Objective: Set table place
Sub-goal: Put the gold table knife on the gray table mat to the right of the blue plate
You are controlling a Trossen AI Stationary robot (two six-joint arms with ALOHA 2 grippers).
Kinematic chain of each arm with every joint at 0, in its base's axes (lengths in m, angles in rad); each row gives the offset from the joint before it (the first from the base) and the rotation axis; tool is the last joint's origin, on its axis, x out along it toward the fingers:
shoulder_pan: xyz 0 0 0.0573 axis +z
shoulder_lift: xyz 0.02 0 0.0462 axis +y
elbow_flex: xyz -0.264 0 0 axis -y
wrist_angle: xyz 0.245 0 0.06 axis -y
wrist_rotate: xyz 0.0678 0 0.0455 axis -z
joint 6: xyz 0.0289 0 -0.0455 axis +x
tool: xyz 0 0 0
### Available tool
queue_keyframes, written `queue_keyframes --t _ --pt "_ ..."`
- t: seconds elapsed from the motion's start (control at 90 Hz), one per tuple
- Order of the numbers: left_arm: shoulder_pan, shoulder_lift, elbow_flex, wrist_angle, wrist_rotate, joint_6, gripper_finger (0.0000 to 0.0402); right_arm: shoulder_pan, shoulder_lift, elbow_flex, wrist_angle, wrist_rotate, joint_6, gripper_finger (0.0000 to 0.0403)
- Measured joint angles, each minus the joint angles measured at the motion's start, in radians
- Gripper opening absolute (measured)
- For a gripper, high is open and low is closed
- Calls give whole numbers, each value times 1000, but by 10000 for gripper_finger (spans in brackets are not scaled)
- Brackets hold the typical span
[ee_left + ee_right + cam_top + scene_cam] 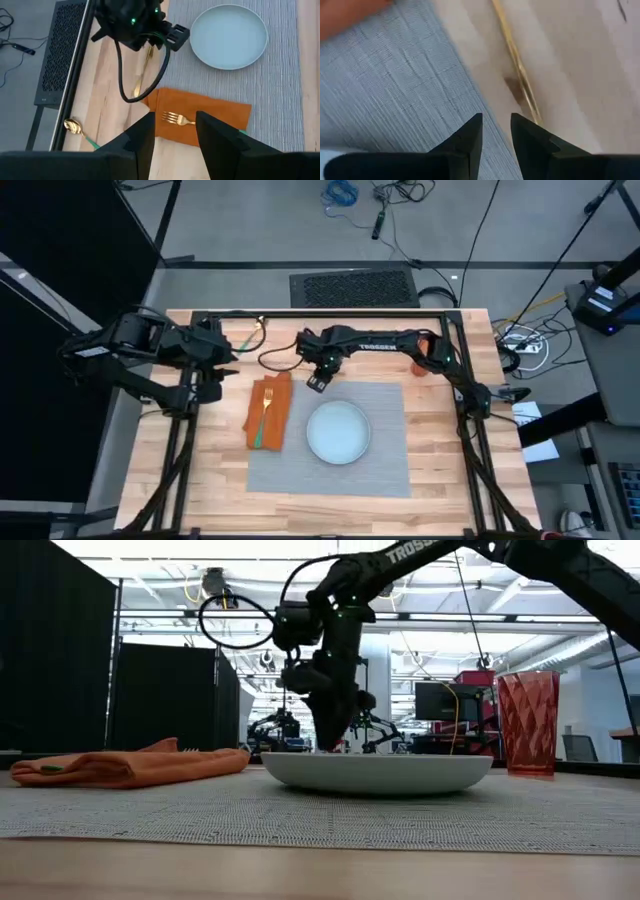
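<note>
Pale butcher-block planks make up your worktop (440,470), ringed by a black metal frame, and the flat grey woven placemat (380,465) lies in the middle of it, its fine ribbed weave plain in the right wrist view. On the mat sits a round, shallow, pale blue-white plate (338,431), smooth and matte. On the mat's left part you have a crumpled orange cloth napkin (270,412), with a gold fork (264,408) with a green handle lying lengthwise on top.

Your right claw (317,381) reaches across from the right side and hangs low over the mat's far left corner, beside the napkin. Its two dark tapered fingers (470,135) stand a narrow gap apart with nothing between them, pointing down at the mat's edge, and a slim gold knife (520,75) lies on bare wood just beyond that edge.

Your left claw (172,137) waits at the worktop's left side, fingers parted and empty, looking over the napkin. A gold spoon (74,127) with a green handle rests on the wood near the far edge. A faceted red translucent tumbler (527,724) stands upright on the right, off the mat
</note>
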Motion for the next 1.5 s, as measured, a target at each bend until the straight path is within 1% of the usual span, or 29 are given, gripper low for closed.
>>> queue_keyframes --t 0.067,0.333,0.644,0.844,1.089,1.233,1.5 --pt "0 0 0 0 0 0 127 -2 0 -1 -2 18 -38 86" --pt "0 0 0 0 0 0 127 -15 0 -1 3 16 -184 86" --pt "0 0 0 0 0 0 127 -41 0 -2 -4 18 -297 87" --pt "0 0 0 0 0 0 127 -23 11 -1 4 17 -377 87" --pt "0 0 0 -2 0 0 127 -6 70 -1 33 16 -405 87" --pt "0 0 0 -5 0 0 127 -11 80 1 41 14 -407 87" --pt "0 0 0 -11 0 7 127 -38 85 19 46 -35 -429 87"
